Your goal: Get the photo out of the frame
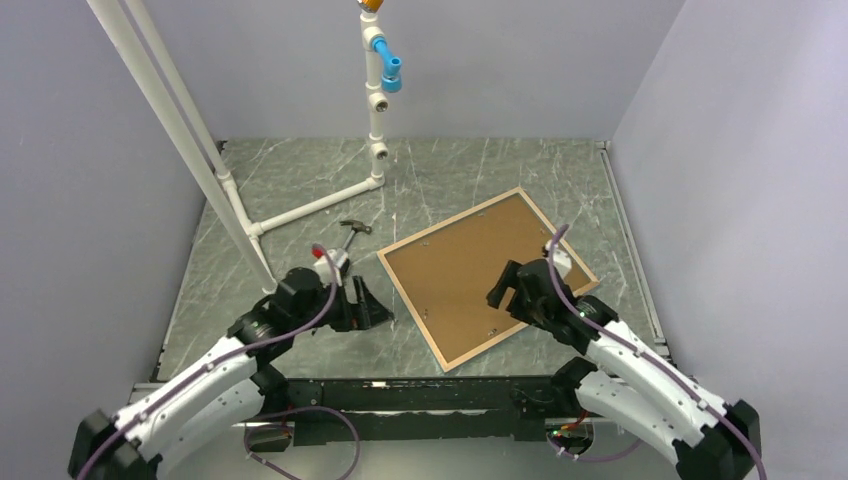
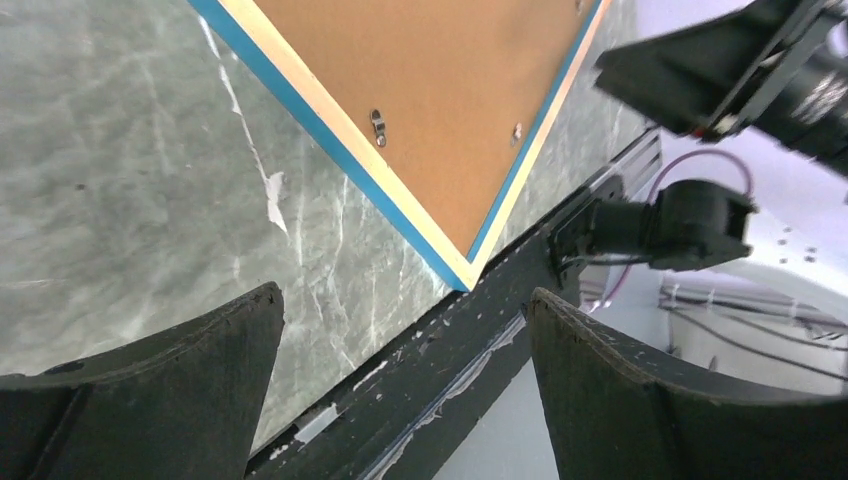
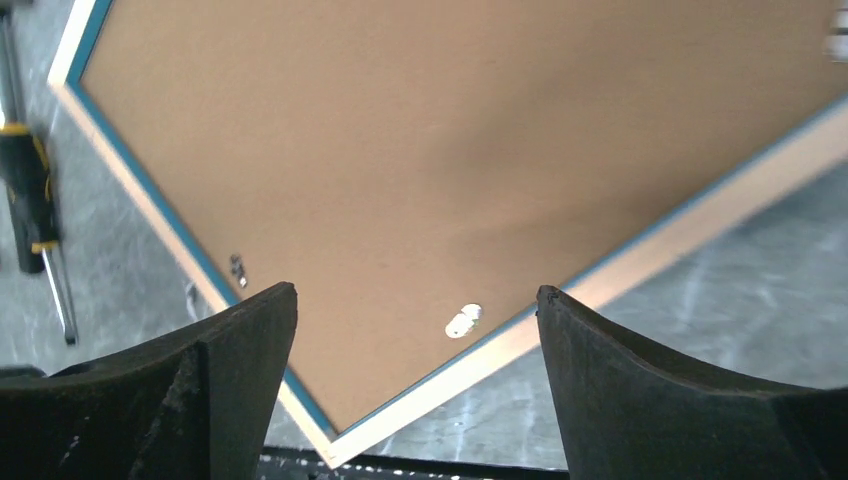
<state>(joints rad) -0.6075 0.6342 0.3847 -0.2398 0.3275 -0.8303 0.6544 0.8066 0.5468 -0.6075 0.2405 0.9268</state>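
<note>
**Frame face down, both pincers spread**

The left pincer [image 1: 372, 303] hung with its black fingers wide apart over the grey-green marbled surface [image 1: 450, 170]. It was near the left corner of the large, thin rectangular frame [image 1: 470, 265] with a turquoise edge and pale rim, and holding nothing. The frame lay flat, brown backing board up, with small metal clips [image 3: 463, 320] by the rim. The right pincer [image 3: 415, 295], equally spread, hovered above the frame's near right part. Farther back lay a small dark-headed hammer [image 1: 352, 228], then a white plastic pipe stand [image 1: 375, 110].
</note>
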